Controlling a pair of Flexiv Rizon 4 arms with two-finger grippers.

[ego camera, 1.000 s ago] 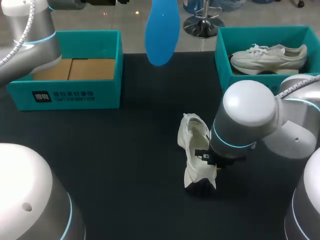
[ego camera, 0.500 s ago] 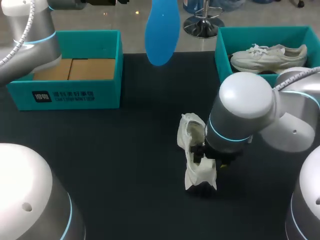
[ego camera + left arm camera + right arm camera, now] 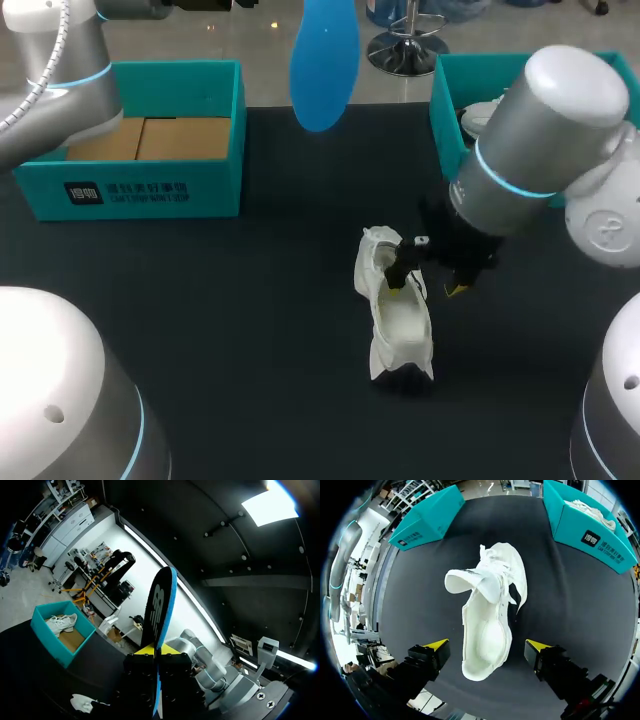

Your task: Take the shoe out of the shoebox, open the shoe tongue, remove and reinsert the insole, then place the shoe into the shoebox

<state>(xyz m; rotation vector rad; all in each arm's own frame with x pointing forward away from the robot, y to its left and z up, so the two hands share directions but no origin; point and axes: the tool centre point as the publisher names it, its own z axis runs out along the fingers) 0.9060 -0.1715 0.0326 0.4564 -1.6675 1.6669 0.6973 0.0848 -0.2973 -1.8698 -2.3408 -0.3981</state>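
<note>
Since a second ago: right gripper risen off the white fabric shoe, now hovering just above it, fingers spread wide, holding nothing. Shoe left mid-table on the black tabletop, tongue folded back, opening bare. High at far centre, left gripper clamped on the blue foam insole. Likely next: reinsertion.

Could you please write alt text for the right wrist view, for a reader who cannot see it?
The right gripper hovers with jaws wide open above a white shoe resting on the dark table, its tongue folded back. Beyond the shoe stand a teal shoebox and a second shoebox holding another white shoe.
</note>
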